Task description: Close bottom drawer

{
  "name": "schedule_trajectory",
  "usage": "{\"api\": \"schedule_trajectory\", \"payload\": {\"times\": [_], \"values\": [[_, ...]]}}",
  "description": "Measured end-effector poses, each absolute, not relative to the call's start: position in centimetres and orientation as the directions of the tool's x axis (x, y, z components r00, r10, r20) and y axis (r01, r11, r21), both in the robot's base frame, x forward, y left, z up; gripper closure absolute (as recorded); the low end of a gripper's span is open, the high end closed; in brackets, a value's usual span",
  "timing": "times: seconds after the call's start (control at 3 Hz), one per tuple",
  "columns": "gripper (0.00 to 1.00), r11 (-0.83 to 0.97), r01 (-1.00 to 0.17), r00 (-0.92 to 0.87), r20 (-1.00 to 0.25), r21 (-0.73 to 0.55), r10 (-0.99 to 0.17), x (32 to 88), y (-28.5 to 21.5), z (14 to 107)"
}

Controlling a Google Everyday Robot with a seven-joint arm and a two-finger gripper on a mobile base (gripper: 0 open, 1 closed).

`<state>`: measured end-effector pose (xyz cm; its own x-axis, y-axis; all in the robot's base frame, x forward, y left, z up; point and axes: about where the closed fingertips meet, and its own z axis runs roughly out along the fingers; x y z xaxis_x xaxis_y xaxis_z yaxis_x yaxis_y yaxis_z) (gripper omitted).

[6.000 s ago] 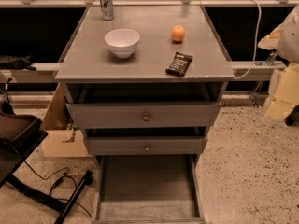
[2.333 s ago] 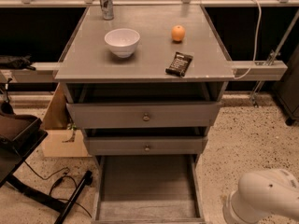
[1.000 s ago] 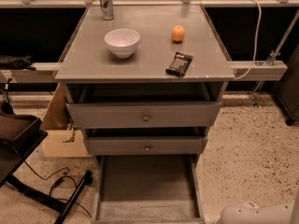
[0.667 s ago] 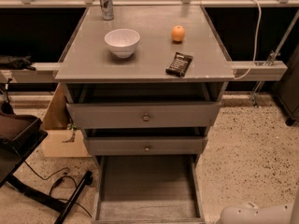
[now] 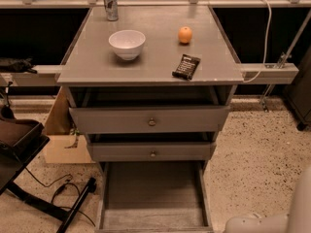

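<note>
Only one view to go on, looking down at a grey cabinet (image 5: 97, 62) from the front.

The bottom drawer (image 5: 153, 198) is pulled far out toward me. Its long box lies open, showing a worn grey floor, and its front edge runs along the very bottom of the view. Above it, the middle drawer (image 5: 121, 152) and the top drawer (image 5: 112, 120) each carry a small round metal knob. Both stand a little proud of the carcass, with a dark gap above each front.

On the cabinet top a white bowl (image 5: 127, 43) sits left of centre. An orange (image 5: 184, 34) lies further back on the right. A dark snack-bar packet (image 5: 186, 66) lies near the right front edge, well apart from the other two. A drinks can (image 5: 111, 2) stands upright at the back left.

The gripper does not show from here, so I cannot tell whether it is released or clenched. All that shows of the robot arm (image 5: 272, 222) is a white rounded piece in the lower right corner. It sits over the speckled floor (image 5: 257, 159), just right of the open drawer and not touching it.

To the left, a cardboard box (image 5: 60, 140) stands against the cabinet's side. A black stand (image 5: 19, 144) sits in front of it, with loose cables (image 5: 53, 193) on the floor. A white cable (image 5: 265, 33) hangs down at the upper right.
</note>
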<state>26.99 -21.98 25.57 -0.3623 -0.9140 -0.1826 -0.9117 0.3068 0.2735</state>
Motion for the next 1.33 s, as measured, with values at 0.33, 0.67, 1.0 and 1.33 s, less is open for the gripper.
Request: {"api": "schedule_trajectory", "payload": {"times": [0.33, 0.67, 1.0, 1.33], "values": [[1.00, 0.300, -0.915, -0.363, -0.226, 0.271, -0.904, 27.1, -21.7, 19.0], [1.00, 0.280, -0.923, -0.349, -0.268, 0.265, -0.898, 27.0, -21.1, 12.9], [1.00, 0.271, -0.930, -0.341, -0.312, 0.246, -0.887, 27.9, -20.6, 9.2], [1.00, 0.268, -0.940, -0.331, -0.364, 0.213, -0.870, 29.3, -20.3, 7.7]]}}
